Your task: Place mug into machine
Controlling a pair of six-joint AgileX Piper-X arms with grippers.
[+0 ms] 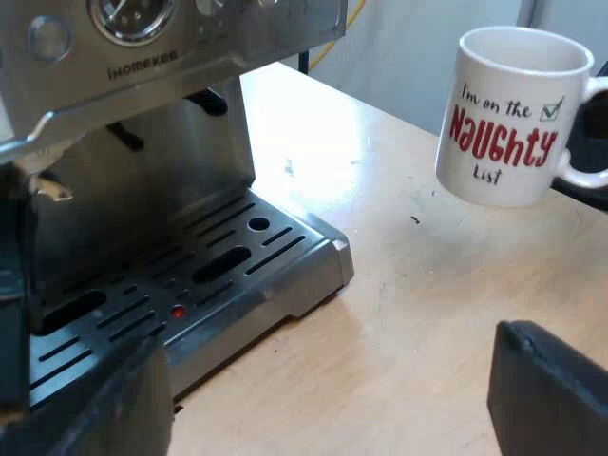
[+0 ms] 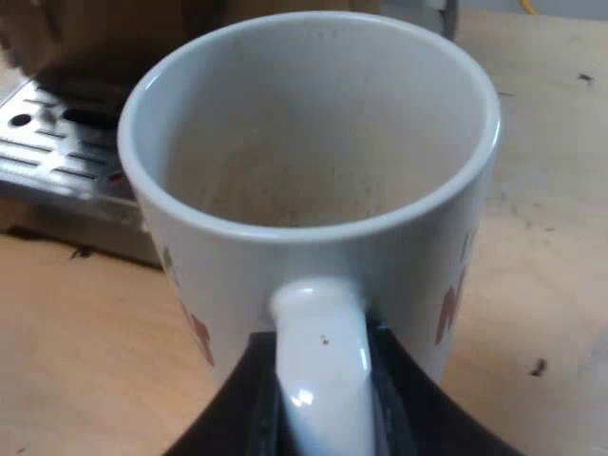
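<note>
Here, the mug (image 2: pixel 313 142) is upright with its mouth open. Its handle (image 2: pixel 323 361) is clamped between the two black fingers (image 2: pixel 237 408) of the right pincer (image 2: pixel 323 408). It is well apart from the machine (image 1: pixel 142 123), out over the bare tabletop (image 1: pixel 427 285) off the machine's front corner, with its red lettering facing the left wrist camera. It looks held just clear of the tabletop, though I cannot tell that for certain.

Between the mug and the machine lies a wide stretch of open tabletop. The drip tray (image 1: pixel 190 275) juts out from the machine's front, and its metal edge and rounded corner are the nearest parts to the mug. The slotted top of the tray carries nothing, and there is open room between it and the panel overhead. In the right wrist view the tray's edge shows just beyond the mug's rim.

The left pincer (image 1: pixel 323 418) hovers low over the tabletop at the tray's front edge. Its fingers (image 1: pixel 546 389) are wide apart with nothing between them.
</note>
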